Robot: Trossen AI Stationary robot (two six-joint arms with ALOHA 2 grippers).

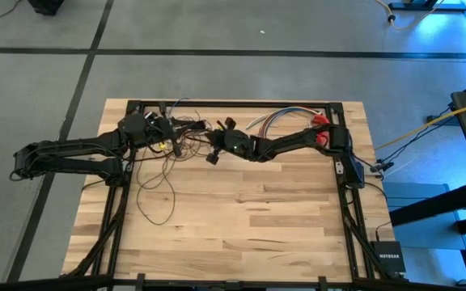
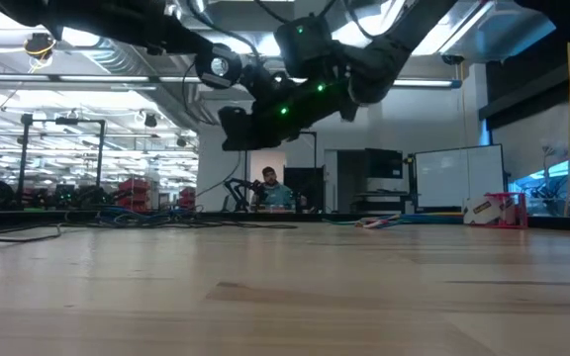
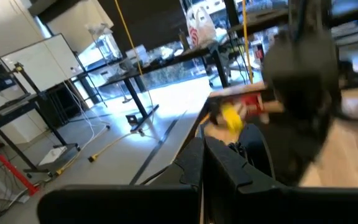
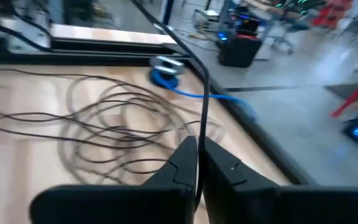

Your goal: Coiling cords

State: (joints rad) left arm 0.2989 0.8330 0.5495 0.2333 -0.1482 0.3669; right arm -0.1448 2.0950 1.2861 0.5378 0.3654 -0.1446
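The cords point(image 1: 162, 174) are a thin dark wire. It lies tangled at the table's far left, and its loops point(image 4: 104, 134) trail toward the near side. My right gripper point(image 4: 197, 155) reaches in from the right to the tangle's right edge point(image 1: 215, 147) and is shut on one strand. It hangs above the table top point(image 2: 231, 136). My left gripper point(image 3: 202, 158) is shut and level over the tangle's far part point(image 1: 168, 129). No strand shows between its fingers. My right gripper pinches a single strand of the cord point(image 4: 199, 134) between its two fingers, which slant slightly downward from the table's right. The strand runs on past the fingertips in a smooth raised line point(image 4: 185, 53), clear of the table. The other loops lie slack on the wood.
A short bundle of multicoloured wires point(image 1: 277, 120) lies at the far edge right of the tangle. A blue item point(image 4: 165, 76) sits by the black table frame point(image 1: 233, 105). A yellow cable point(image 1: 427, 125) runs off the table's right side. Bare wood point(image 1: 257, 218) fills the near half.
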